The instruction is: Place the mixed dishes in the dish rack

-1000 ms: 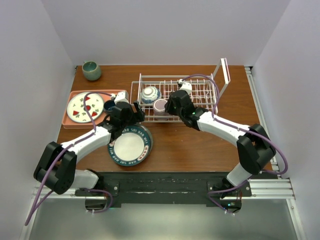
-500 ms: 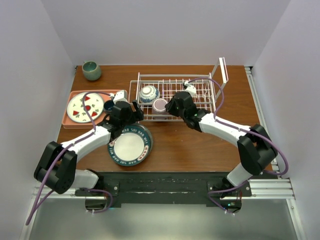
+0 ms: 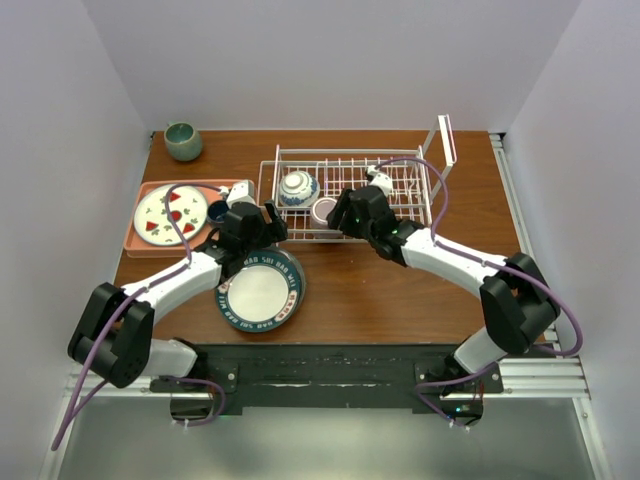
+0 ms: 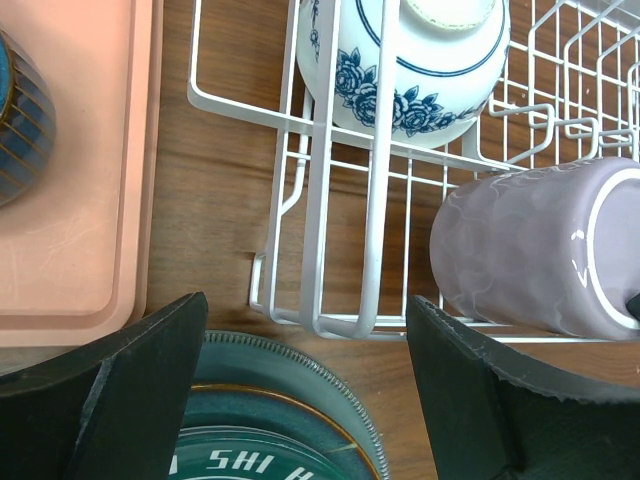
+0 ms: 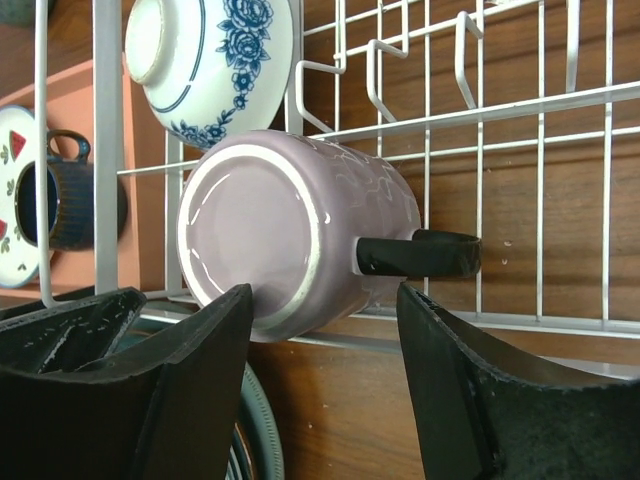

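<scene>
Mug [image 5: 290,225] at near edge of dish rack [image 5: 541,103] looks slick, brittle; I'd take its body; right claw [image 5: 322,295], left claw [image 4: 308,300] gape

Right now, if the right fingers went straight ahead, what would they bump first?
Probably the pinkish mug, standing upside down in the dish rack, its bottom facing up. Depth is hard to judge.

Fruit-marked plate [image 3: 170,214] lies on pink tray [image 3: 150,250]; grey-green cup [image 3: 183,141] stands apart.
</scene>
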`<state>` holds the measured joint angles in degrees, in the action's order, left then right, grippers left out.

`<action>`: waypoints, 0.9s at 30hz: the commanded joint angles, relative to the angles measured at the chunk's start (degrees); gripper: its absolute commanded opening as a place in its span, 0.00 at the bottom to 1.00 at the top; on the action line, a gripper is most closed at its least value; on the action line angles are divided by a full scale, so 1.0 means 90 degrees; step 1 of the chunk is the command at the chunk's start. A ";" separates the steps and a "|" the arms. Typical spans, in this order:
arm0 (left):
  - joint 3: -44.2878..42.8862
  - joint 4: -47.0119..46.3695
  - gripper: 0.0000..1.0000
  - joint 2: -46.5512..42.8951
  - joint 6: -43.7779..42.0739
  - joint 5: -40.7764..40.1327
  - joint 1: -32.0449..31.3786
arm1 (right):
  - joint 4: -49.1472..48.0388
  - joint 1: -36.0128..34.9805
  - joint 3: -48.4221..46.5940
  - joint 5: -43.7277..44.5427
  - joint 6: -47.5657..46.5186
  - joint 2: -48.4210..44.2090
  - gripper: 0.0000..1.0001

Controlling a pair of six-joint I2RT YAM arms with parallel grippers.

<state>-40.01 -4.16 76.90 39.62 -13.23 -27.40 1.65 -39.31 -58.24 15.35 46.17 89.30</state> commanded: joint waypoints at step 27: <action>-0.0252 0.0169 0.86 -0.0459 -0.0193 -0.0004 -0.0012 | -0.0301 -0.0095 -0.1410 -0.2175 -0.0033 0.1894 0.58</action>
<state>-40.05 -2.09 75.07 39.33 -13.15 -27.40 -5.39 -39.38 -68.99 -0.99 46.57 103.26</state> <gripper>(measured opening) 0.859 0.584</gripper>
